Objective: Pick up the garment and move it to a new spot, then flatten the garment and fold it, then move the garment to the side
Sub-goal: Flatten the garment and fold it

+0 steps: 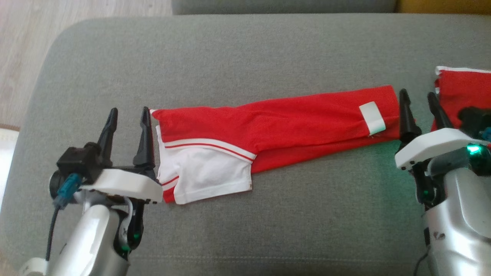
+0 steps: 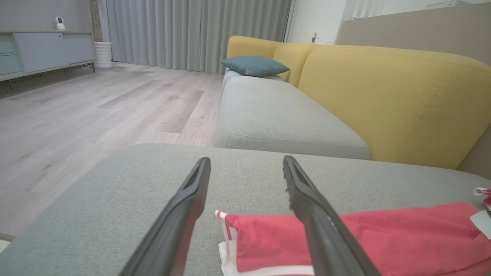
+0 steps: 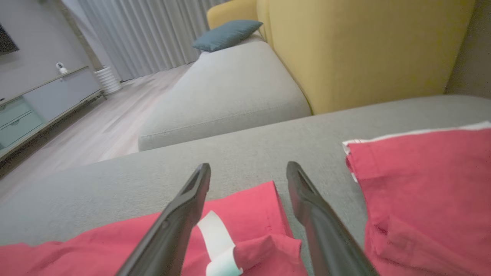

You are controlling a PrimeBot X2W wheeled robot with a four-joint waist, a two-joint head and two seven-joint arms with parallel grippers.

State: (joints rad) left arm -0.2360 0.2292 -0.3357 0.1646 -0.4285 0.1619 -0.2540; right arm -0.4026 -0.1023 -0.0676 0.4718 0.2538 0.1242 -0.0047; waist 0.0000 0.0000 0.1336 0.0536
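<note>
I see the red-and-white garment [image 1: 268, 130] stretched across the grey cushion [image 1: 230, 57], reaching toward its right edge; my left end effector [image 1: 129, 111] and right end effector [image 1: 417, 94] stand spread at its ends.

A home living room: a sectional sofa with grey seat cushions [image 2: 276, 115] and yellow backrests [image 2: 383, 96] carries a teal throw pillow [image 2: 254, 66]. Floor-length grey curtains [image 2: 191, 34] hang behind it, above pale wood-plank flooring [image 2: 96, 107]. A low sideboard [image 2: 46, 50] stands against the far wall.
</note>
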